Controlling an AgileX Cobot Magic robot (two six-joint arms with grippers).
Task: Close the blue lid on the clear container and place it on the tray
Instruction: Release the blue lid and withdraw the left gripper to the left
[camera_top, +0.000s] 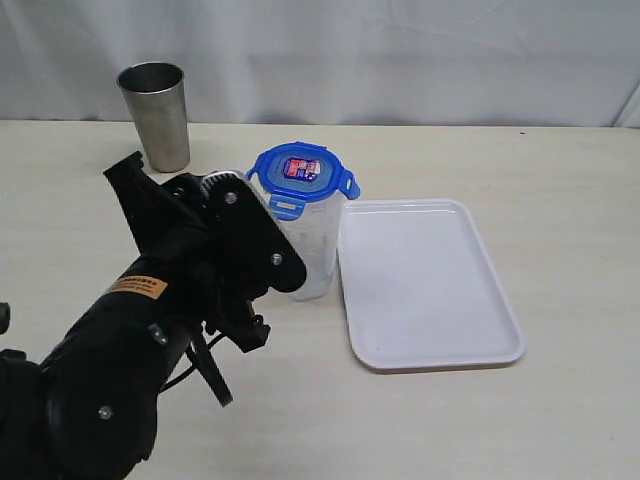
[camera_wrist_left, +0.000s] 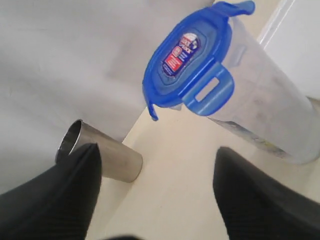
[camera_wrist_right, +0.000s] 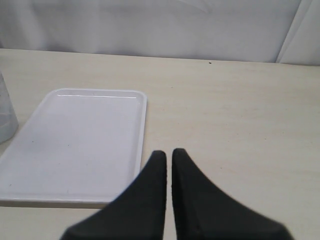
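A: Where does the tall clear plastic container (camera_top: 318, 255) stand?

B: Upright near the middle of the pale table (camera_top: 560, 180), just beside the long edge of the flat white rectangular tray (camera_top: 430, 290) that faces the plain steel cup (camera_top: 157, 115). Whether container and tray touch cannot be told. The rounded blue plastic lid (camera_top: 300, 170) sits on its mouth. Its flaps (camera_top: 286, 208) flare outward, so it looks not yet snapped down.

A: And the grippers?

B: The left gripper (camera_wrist_left: 157, 151) stands wide, with nothing between its fingers (camera_wrist_left: 75, 190), close to the container. The right gripper (camera_wrist_right: 168, 155) is pressed together and empty, well short of the tray.

A: How should the closing go?

B: Probably one gripper should steady the container's wall while each flap is pressed down in turn from straight above. A sideways push could tip so tall and narrow a thing. Lifting should wait until the flaps hold.

A: Any writing?

B: There is a red-and-blue sticker (camera_wrist_left: 181, 54) on the lid, an orange label (camera_top: 137, 288) on the left arm (camera_top: 110, 370), and faint print (camera_wrist_left: 250, 136) on the container's side. None of it is legible.
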